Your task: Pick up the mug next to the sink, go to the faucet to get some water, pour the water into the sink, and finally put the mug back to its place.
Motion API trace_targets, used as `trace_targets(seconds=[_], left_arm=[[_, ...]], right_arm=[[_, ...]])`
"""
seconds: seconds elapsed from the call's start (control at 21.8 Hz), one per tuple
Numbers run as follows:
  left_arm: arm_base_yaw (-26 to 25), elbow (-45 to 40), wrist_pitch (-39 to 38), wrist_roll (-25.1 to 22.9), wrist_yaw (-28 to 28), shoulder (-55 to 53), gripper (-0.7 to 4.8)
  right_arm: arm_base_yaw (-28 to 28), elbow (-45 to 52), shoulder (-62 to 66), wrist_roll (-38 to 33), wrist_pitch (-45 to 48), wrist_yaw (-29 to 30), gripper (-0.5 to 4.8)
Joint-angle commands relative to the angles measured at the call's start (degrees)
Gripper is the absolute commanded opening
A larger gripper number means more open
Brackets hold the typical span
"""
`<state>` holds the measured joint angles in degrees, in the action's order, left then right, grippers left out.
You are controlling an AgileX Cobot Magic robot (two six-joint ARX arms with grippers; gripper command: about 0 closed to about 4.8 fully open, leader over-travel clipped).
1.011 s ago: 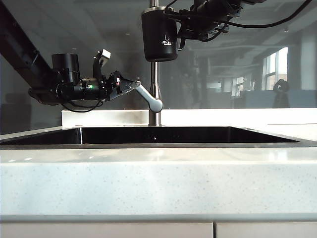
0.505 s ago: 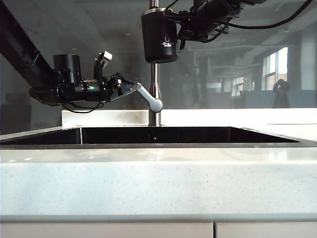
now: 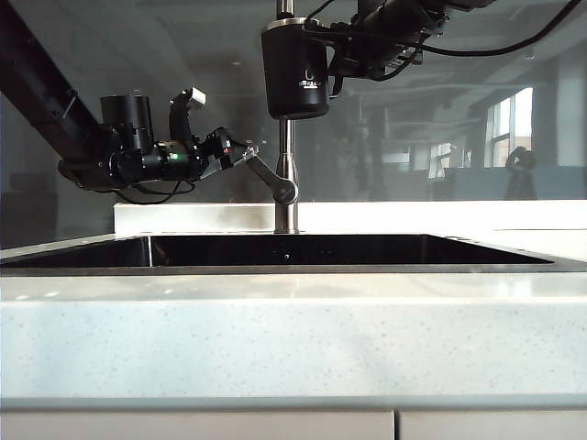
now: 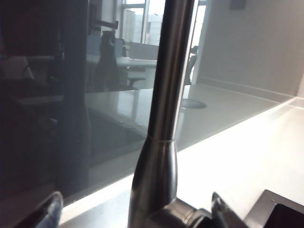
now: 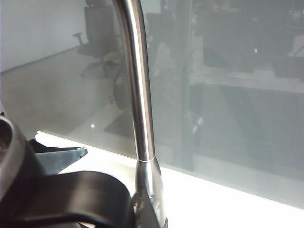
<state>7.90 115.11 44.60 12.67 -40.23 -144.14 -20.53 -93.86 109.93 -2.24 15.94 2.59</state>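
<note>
Hanging upright from the right gripper (image 3: 335,60), the mug (image 3: 296,69) fronts the vertical faucet (image 3: 286,174).

Exterior view: the sink (image 3: 119,252) spans the middle of the frame, recessed in the counter (image 3: 293,335) that fills the lower half, with the faucet (image 3: 287,174) rising at centre behind its rear edge. The mug (image 3: 295,69) hangs at top centre in front of the faucet pipe, the right gripper (image 3: 337,57) at its right side. The left gripper (image 3: 240,158) lies centre left, at the tip of the lever (image 3: 271,179), which slants down right to the faucet.
</note>
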Motion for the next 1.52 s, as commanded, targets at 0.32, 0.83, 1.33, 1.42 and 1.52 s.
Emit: trace_targets(seconds=[0.32, 0.83, 1.33, 1.42, 1.52], left_arm=[[-0.74, 0.55, 10.45, 6.36, -7.19, 0.11, 3.95], [-0.74, 0.55, 10.36, 6.38, -7.15, 0.11, 3.95], [-0.70, 0.52, 10.27, 6.38, -7.17, 0.11, 3.95], [-0.70, 0.52, 10.27, 6.38, -7.17, 0.11, 3.95], [-0.70, 0.52, 10.27, 6.38, -7.17, 0.11, 3.95]], right_arm=[[0.02, -0.66, -3.48, 31.26, -6.45, -9.92, -0.06], [-2.29, -0.66, -3.78, 88.41, 6.36, -32.44, -0.06], [-5.31, -0.66, -5.29, 103.21, 6.14, -32.33, -0.06], [-5.70, -0.66, -5.38, 103.43, 6.10, -32.48, -0.06], [-5.97, -0.66, -5.57, 104.56, 5.16, -32.48, -0.06]])
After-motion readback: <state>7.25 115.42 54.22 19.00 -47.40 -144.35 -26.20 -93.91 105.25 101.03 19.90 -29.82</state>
